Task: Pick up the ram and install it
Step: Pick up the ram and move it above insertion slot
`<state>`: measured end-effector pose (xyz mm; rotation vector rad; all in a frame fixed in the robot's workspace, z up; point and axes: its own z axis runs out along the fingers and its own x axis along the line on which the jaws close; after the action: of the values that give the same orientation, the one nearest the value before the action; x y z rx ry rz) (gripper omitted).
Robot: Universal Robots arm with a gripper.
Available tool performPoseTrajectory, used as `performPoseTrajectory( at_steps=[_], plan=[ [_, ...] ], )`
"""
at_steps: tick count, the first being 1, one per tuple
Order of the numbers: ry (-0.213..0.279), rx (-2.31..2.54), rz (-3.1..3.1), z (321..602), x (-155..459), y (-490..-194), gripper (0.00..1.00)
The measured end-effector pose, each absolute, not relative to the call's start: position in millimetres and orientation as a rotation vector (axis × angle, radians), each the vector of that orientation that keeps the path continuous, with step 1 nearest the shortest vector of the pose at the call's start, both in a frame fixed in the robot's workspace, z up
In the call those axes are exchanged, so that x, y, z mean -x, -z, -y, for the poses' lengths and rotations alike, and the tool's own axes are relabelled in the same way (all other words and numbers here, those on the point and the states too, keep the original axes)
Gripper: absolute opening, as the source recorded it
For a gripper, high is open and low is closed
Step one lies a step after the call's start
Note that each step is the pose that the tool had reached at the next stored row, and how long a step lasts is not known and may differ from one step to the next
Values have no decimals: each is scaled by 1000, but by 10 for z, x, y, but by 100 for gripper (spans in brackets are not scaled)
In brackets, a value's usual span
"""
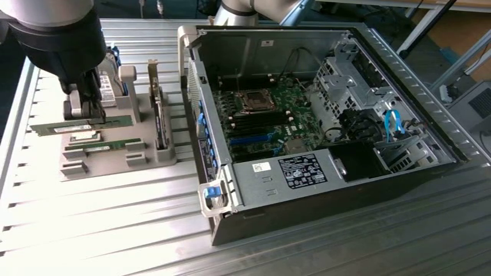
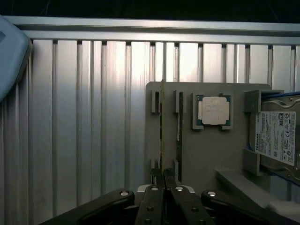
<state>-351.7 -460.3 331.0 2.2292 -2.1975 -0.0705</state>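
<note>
The ram point(image 1: 119, 121) sits pinched in my gripper point(image 1: 86, 118), whose fingers point(image 2: 154, 199) are clamped together on the stick's upper edge. In the exterior view it lies level over the gray holder point(image 1: 115, 164), at nine o'clock from the open computer case point(image 1: 307, 190). I see a second stick point(image 1: 96, 148) in the holder at six o'clock from the held one. On my wrist view the ram point(image 2: 162, 131) runs edge-on beside the silver processor chip point(image 2: 214, 110).

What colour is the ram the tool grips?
Green; the ram shows it best in the exterior view.
</note>
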Motion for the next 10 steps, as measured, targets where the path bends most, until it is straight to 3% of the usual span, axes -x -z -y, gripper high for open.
performPoseTrajectory(
  at_steps=[10],
  plan=[
    [70,-2229,2198,4602,3513,-3563,12]
  ],
)
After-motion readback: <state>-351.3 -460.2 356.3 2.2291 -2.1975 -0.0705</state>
